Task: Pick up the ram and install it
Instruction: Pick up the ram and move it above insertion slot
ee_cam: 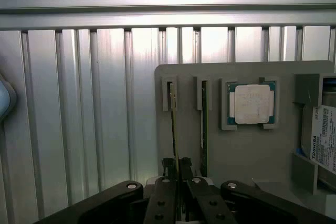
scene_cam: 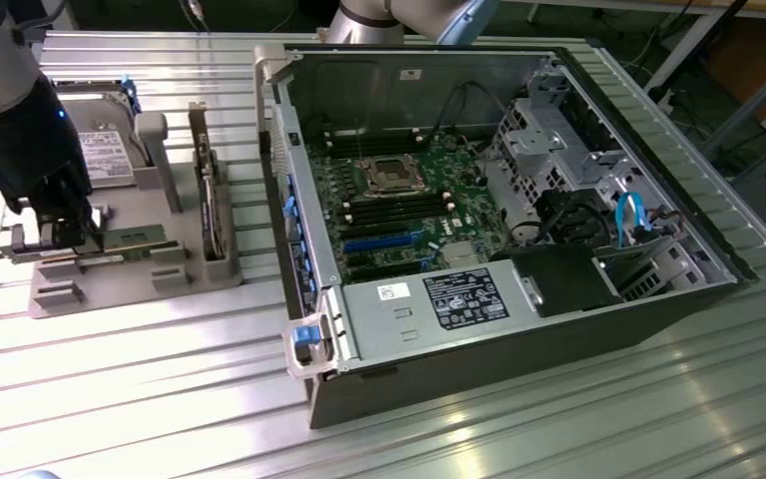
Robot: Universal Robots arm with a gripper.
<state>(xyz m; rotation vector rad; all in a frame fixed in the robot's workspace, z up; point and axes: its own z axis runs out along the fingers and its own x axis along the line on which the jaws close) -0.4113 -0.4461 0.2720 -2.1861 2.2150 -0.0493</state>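
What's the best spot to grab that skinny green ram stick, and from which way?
Pinch the ram by its two flat faces along the upper long edge, coming straight down from above. It stands on edge in a narrow slot of the gray holder, so only that edge is free. The gripper is shut on it that way.

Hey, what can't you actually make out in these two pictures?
- The ram: edge-on in the wrist view, so its chips are hidden; the gripper, shut on it, covers one end.
- Hard drive: cut off by the wrist view's edge, label partly gone.
- Motherboard memory slots: in the exterior view, too small to tell whether any is filled.
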